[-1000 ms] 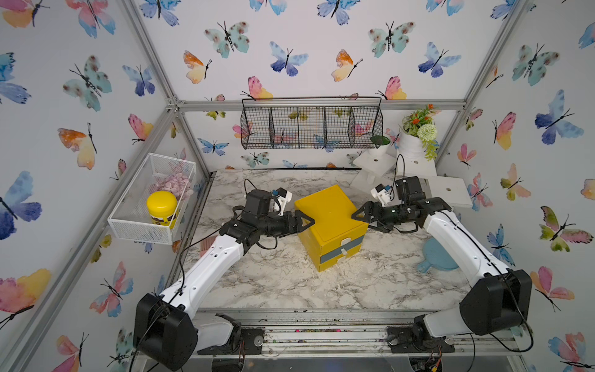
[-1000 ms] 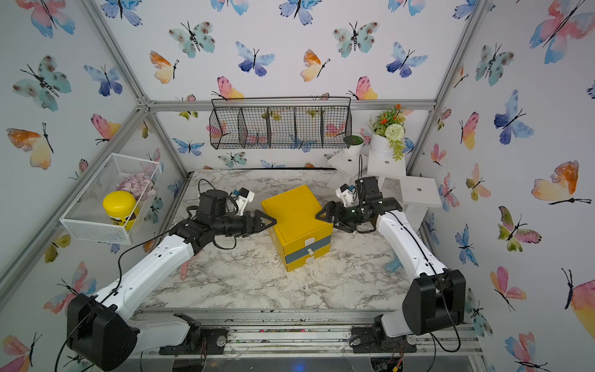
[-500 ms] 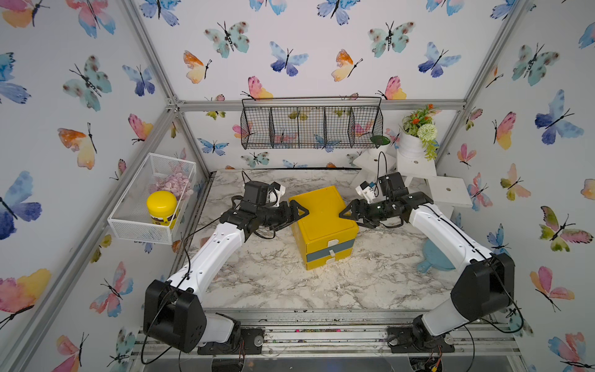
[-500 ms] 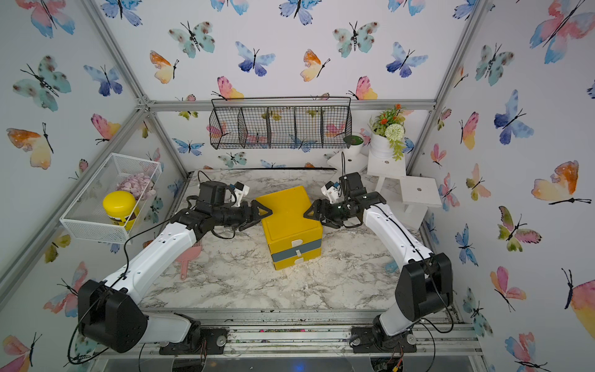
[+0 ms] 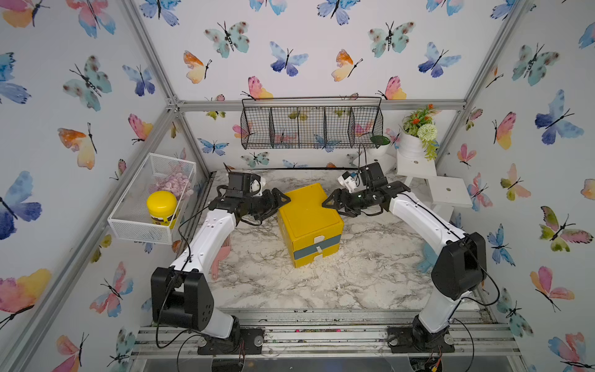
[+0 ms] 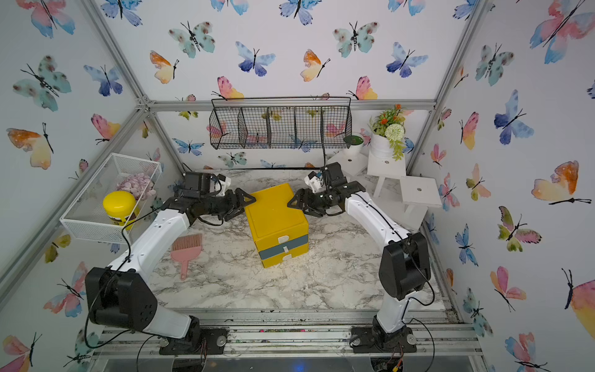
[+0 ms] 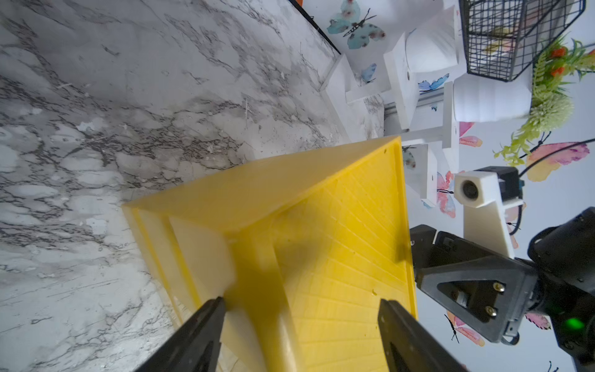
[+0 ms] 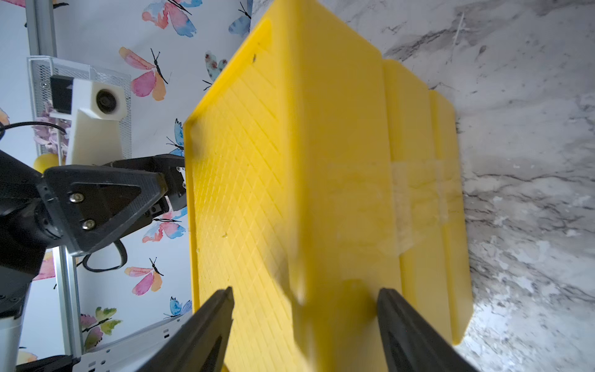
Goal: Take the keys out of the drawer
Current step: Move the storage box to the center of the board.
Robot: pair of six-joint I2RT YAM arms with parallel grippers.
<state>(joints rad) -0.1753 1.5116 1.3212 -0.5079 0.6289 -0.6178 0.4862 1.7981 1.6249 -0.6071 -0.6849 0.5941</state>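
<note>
Left fingers [image 7: 199, 335]: spread, astride drawer unit [image 7: 322, 241] edge.
Right fingers [image 8: 206, 325]: spread, astride opposite edge.
Keys: hidden; axis untellable.

I see the right gripper [image 8: 305, 291], jaws spread, straddling a top edge of the yellow drawer unit [image 8: 338, 145] on the marble tabletop [image 8: 531, 128].

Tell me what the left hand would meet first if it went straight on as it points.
The yellow drawer box: its top edge lies right before the left hand, between the open fingers, perhaps in contact.
</note>
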